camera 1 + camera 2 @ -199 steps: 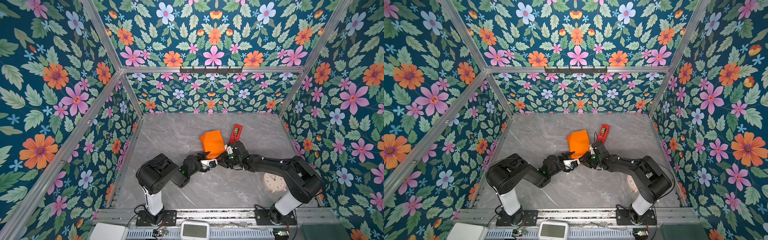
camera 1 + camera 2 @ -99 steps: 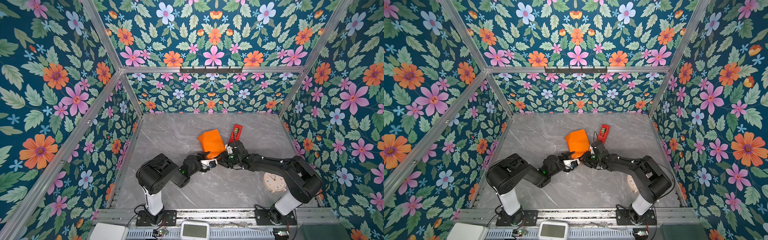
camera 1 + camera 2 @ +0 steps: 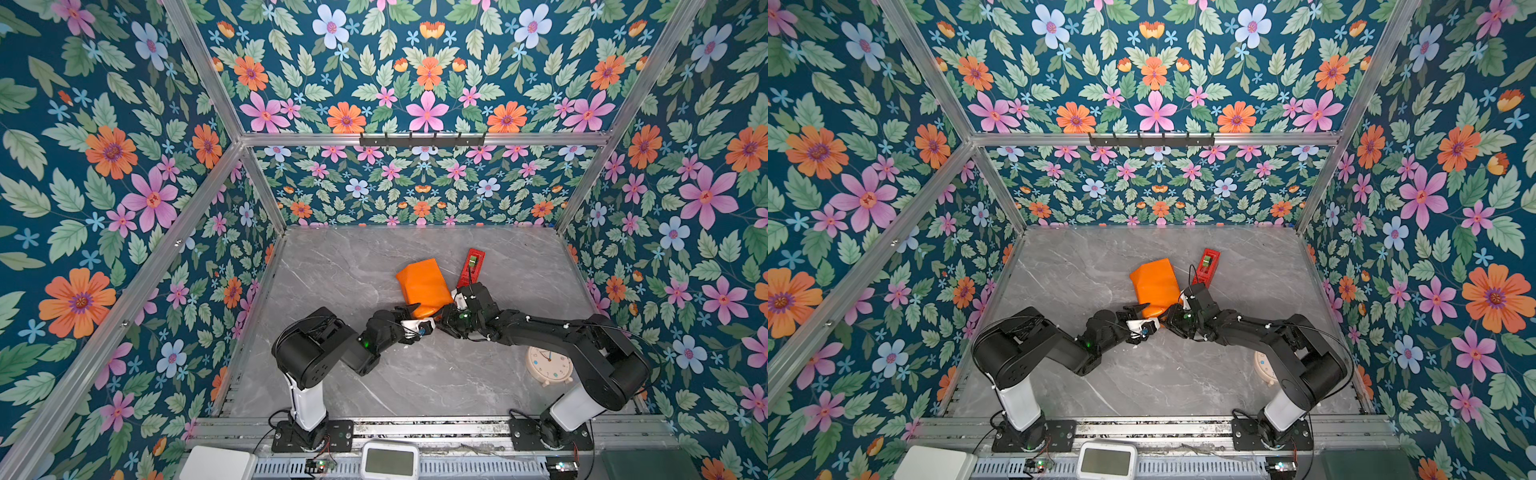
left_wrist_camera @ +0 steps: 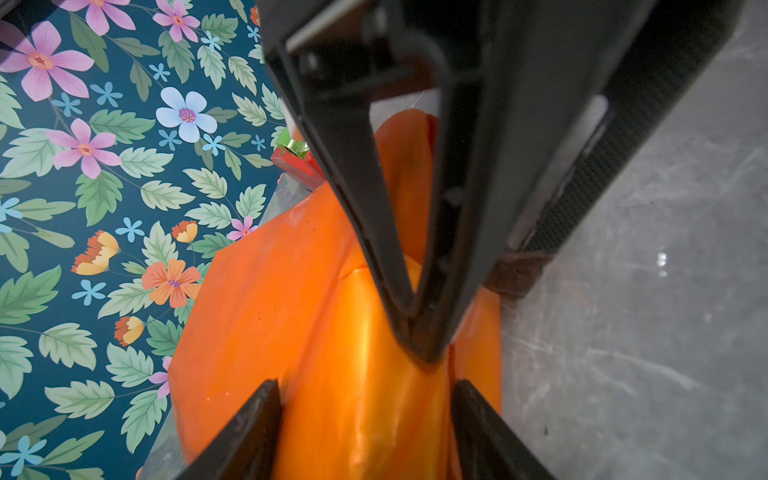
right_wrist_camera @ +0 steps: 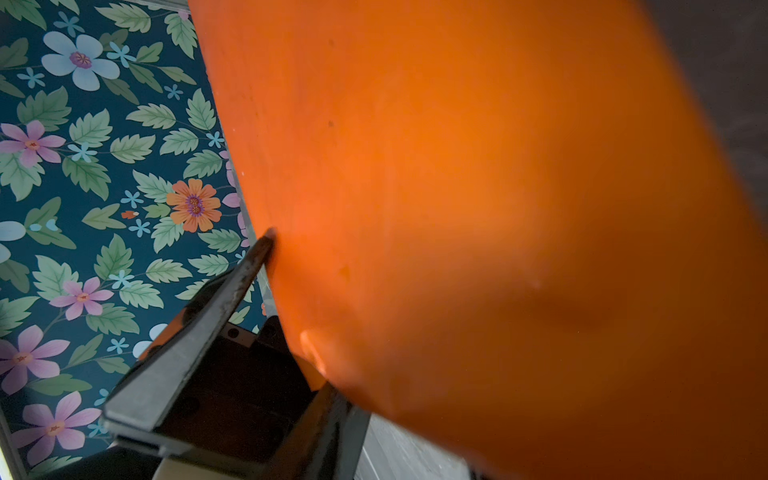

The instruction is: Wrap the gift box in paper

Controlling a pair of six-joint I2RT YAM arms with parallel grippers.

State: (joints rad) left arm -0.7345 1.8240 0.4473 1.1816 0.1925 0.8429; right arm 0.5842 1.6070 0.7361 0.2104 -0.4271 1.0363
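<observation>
Two left jaws — paper (image 4: 332, 332) between

Paper (image 3: 422, 286) at table (image 3: 415, 382) middle; gadget (image 3: 471, 268) just right-behind; clock (image 3: 548, 365) front right, well apart.

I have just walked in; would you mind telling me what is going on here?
Two robot arms are working on a gift wrap. The paper, orange side out, is folded into a bundle on the grey table. No gift box shows, so it is presumably inside. The left gripper straddles the bundle's near end, and the right gripper touches it there. Whether either clamps is unclear.
</observation>
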